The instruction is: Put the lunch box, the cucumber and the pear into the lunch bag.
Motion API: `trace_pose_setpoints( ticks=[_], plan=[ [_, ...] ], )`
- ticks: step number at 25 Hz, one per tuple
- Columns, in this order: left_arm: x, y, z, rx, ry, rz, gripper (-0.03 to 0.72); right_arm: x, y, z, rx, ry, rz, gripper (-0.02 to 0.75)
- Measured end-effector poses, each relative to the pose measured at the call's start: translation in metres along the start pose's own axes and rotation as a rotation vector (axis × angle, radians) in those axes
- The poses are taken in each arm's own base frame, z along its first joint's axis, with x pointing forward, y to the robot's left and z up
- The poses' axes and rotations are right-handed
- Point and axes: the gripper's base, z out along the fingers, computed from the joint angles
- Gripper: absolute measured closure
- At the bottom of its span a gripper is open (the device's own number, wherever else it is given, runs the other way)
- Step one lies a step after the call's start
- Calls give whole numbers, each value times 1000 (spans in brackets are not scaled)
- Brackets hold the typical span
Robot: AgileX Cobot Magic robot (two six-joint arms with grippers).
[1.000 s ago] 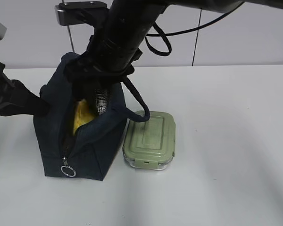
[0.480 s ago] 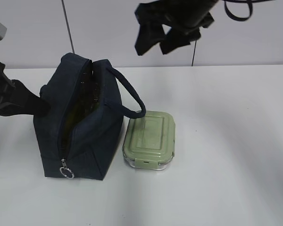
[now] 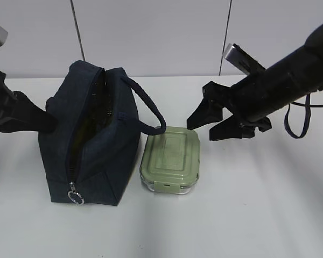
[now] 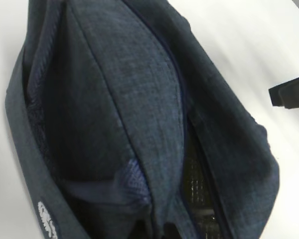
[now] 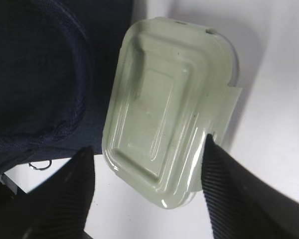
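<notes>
The navy lunch bag (image 3: 91, 145) stands at the left, its top zipper open and its handle (image 3: 148, 110) drooping to the right. The sage-lidded lunch box (image 3: 170, 159) sits against the bag's right side. My right gripper (image 3: 202, 130) is open and empty, just above and right of the box. In the right wrist view its fingers (image 5: 70, 189) straddle the box (image 5: 169, 119) without touching it. My left gripper is pressed into the bag's left side (image 3: 46, 121), its jaws hidden by fabric (image 4: 119, 114). The pear and cucumber are out of sight.
The zipper's ring pull (image 3: 75, 198) hangs at the bag's front bottom corner and also shows in the right wrist view (image 5: 40, 165). The white table (image 3: 258, 204) stretches to the right and front of the box. A grey wall stands behind.
My right arm has come up out of the bag, swung right and come down beside the lunch box. The bag's mouth has narrowed, and the yellow inside now shows only dimly.
</notes>
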Motion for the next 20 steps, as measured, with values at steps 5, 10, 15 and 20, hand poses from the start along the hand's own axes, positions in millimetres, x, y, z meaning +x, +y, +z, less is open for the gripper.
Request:
trace_pose_setpoints(
  ticks=[5, 10, 15, 20],
  plan=[
    [0, 0, 0, 0, 0, 0, 686, 0, -8, 11, -21, -27, 21, 220],
    [0, 0, 0, 0, 0, 0, 686, 8, -18, 21, -63, -55, 65, 214],
    [0, 0, 0, 0, 0, 0, 686, 20, -31, 24, -66, -73, 79, 209],
    [0, 0, 0, 0, 0, 0, 686, 20, -42, 18, -101, -100, 73, 207]
  ],
)
